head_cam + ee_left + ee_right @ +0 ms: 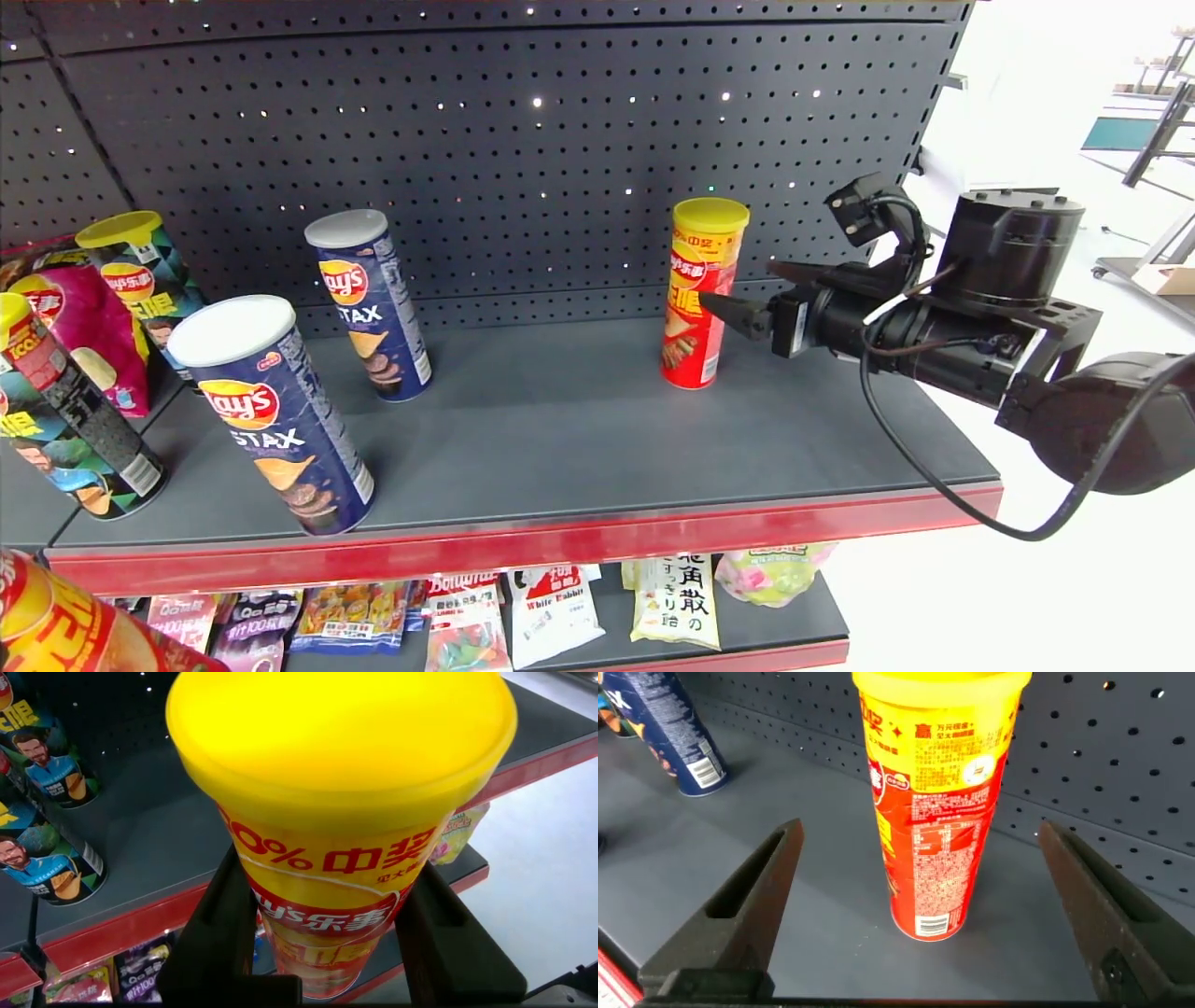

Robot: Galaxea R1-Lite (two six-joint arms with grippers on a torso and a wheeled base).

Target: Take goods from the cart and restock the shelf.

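Note:
A red chip can with a yellow lid [705, 294] stands upright on the dark shelf [560, 439], close to the pegboard back. My right gripper [756, 294] is level with the can's middle, just to its right. It is open, and in the right wrist view the can [934, 831] stands free between the spread fingers [738, 915]. My left gripper [327, 943] is shut on a second red can with a yellow lid [341, 756], held in front of and below the shelf edge. That can also shows in the lower left corner of the head view [56, 625].
Two blue cans [369, 303] [271, 415] stand left of centre. Dark cans [75, 420] [140, 271] and a pink bag [89, 327] crowd the far left. Bare shelf lies between the blue cans and the red can. Snack bags [560, 616] hang below the red front lip [523, 541].

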